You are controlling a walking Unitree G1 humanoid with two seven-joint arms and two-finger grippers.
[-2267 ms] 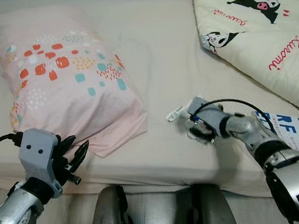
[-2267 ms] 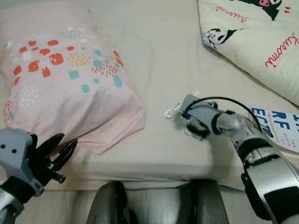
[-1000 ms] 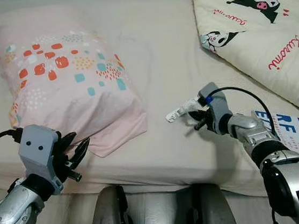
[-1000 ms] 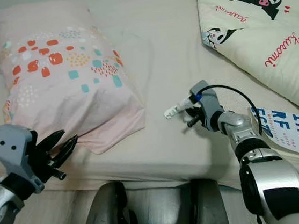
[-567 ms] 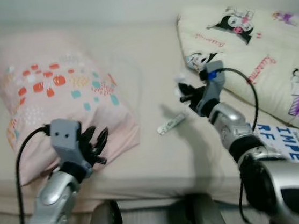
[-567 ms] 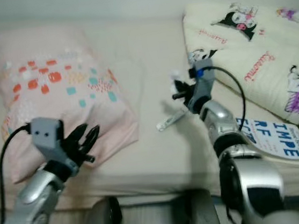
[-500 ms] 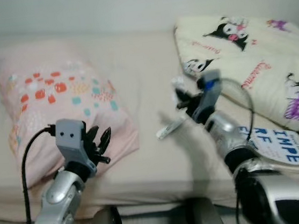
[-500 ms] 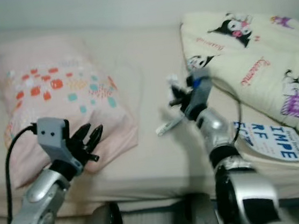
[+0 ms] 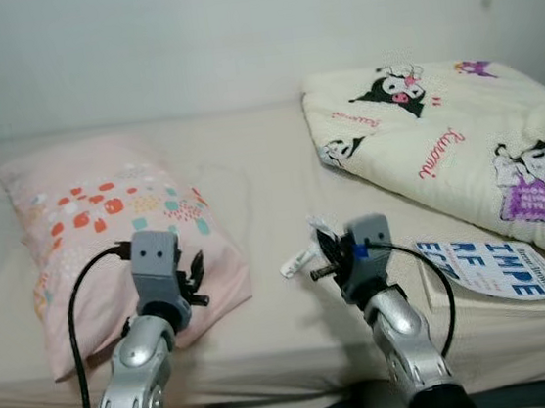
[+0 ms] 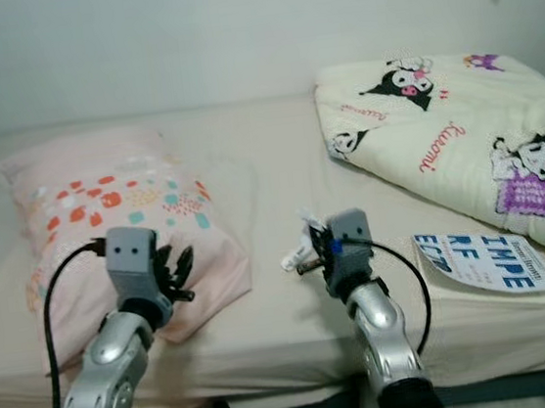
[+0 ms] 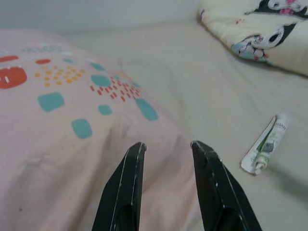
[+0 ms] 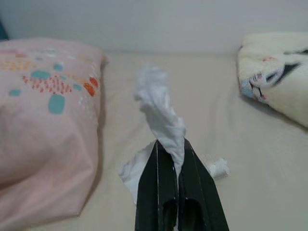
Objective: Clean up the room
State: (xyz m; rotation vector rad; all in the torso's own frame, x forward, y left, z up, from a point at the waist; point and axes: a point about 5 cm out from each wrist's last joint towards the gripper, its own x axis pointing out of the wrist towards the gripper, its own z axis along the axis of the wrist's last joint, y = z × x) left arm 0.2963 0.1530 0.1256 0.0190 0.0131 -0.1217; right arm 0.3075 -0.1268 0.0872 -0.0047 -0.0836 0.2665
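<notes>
white crumpled tissue (image 12: 161,115) pinched tight in right gripper (image 12: 169,147), mid-frame above the bed (image 9: 290,359). feather-light, limp, tears easily; grip the bunched middle. left gripper (image 11: 166,147) spread, empty, over pink patterned pillow (image 9: 98,224).

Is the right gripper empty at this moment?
No, the right gripper is shut on a crumpled white tissue that sticks up between its fingers.
</notes>
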